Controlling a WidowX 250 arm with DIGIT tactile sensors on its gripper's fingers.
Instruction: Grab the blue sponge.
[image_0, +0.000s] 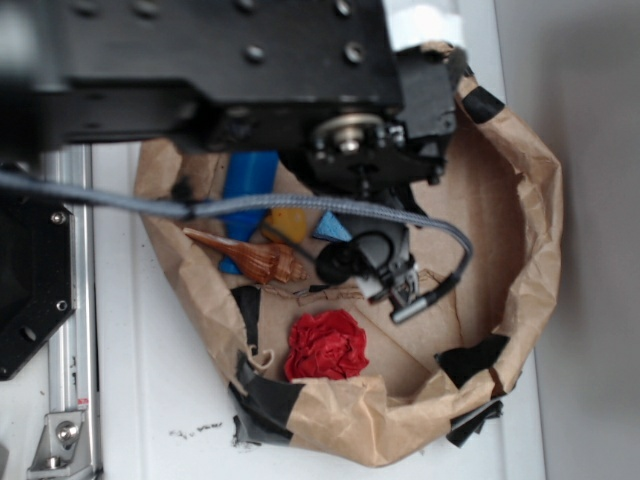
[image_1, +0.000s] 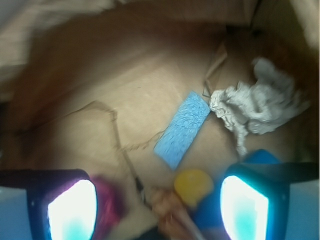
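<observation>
The blue sponge (image_1: 181, 129) lay flat on the brown paper floor of the paper bag (image_0: 535, 230), apart from the gripper (image_1: 157, 202), whose two fingers (image_1: 72, 207) were spread wide with nothing between them. A crumpled white paper wad (image_1: 260, 107) sat just beside the sponge's far corner. Nearer the gripper than the sponge lay a yellow ball-like piece (image_1: 193, 186). In the exterior view, a red crumpled cloth (image_0: 327, 345), a brown shell-shaped object (image_0: 255, 258) and a blue bottle (image_0: 246, 195) also lay in the bag.

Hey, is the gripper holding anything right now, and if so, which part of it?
Nothing is held. The gripper has its jaws open, and the blue sponge lies untouched on the brown paper ahead of them.
</observation>
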